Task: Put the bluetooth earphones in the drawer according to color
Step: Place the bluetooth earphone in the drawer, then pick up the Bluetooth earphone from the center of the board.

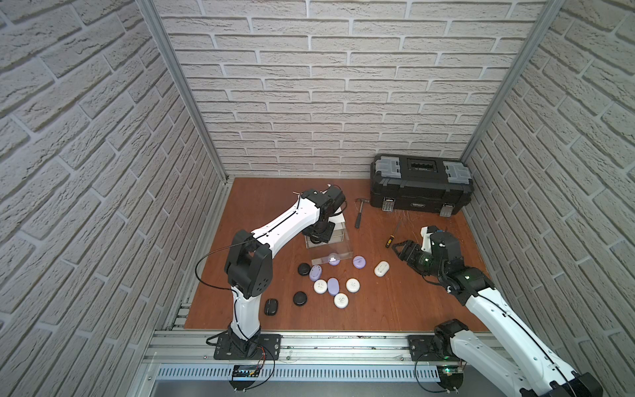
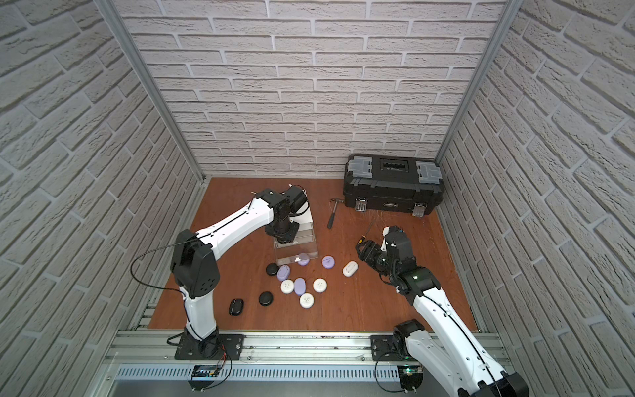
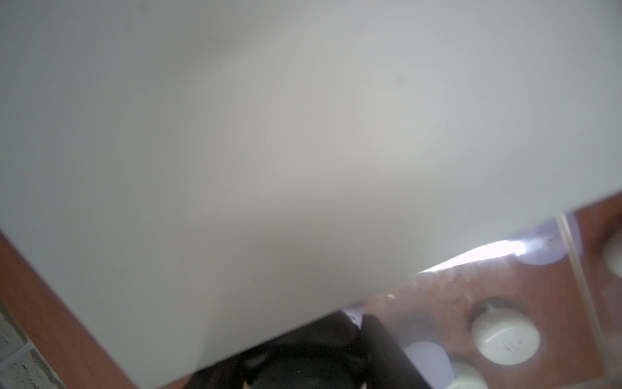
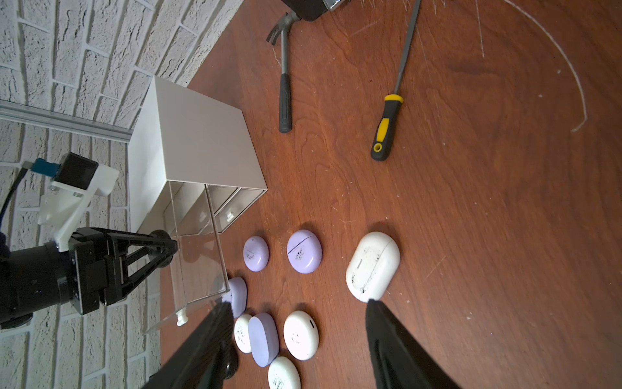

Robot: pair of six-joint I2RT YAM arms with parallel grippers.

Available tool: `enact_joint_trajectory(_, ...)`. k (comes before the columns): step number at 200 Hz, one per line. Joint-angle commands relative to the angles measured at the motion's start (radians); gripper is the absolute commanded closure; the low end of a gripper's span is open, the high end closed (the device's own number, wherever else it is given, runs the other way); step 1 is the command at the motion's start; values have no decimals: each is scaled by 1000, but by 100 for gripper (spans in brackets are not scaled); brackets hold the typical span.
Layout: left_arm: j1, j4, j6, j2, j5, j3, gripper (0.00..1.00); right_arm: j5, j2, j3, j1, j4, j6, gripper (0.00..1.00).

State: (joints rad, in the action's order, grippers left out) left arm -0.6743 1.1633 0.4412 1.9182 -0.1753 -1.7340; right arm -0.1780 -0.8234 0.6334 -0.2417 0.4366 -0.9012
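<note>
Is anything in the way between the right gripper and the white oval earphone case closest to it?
Nothing visible. The right gripper is open, and the white oval case lies on bare table just beyond its fingertips. The nearest lavender case sits off to one side, toward the drawer.

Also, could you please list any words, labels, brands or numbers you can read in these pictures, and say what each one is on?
No text can be read with certainty.
On the toolbox: a pale front label, too small and blurred to read.
On the white case and lavender case: dark marks, not legible.
On the hammer, screwdriver and drawer unit: none visible.
</note>
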Motion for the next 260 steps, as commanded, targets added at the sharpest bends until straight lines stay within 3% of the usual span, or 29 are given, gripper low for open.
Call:
enact_joint_trajectory(1,12,13,-9,8,-18,-22,41,-3,9,-9,12,-29,16,33)
enact_joint_trajectory(28,16,10,-10,6,-15,-21,36,-8,4,-6,12,-31,16,33)
enact_joint_trajectory(83,15,6,-17,-35,-22,-34,35,-8,-1,-1,13,-34,16,33)
enact_joint_trajectory(140,-42,22,-11,-244,-105,-69,23,-4,-1,21,13,-14,21,33)
enact_joint_trajectory(176,-9,24,96,-519,-158,204,18,1,15,22,13,-1,19,33)
enact_joint_trajectory(204,89,-22,150,-678,-85,468,18,1,10,31,13,5,22,33)
enact_joint_trajectory(229,143,-119,162,-705,-10,621,17,-12,-1,43,13,13,22,33)
enact_joint_trajectory(260,160,-281,187,-642,82,732,13,-15,5,52,13,25,25,33)
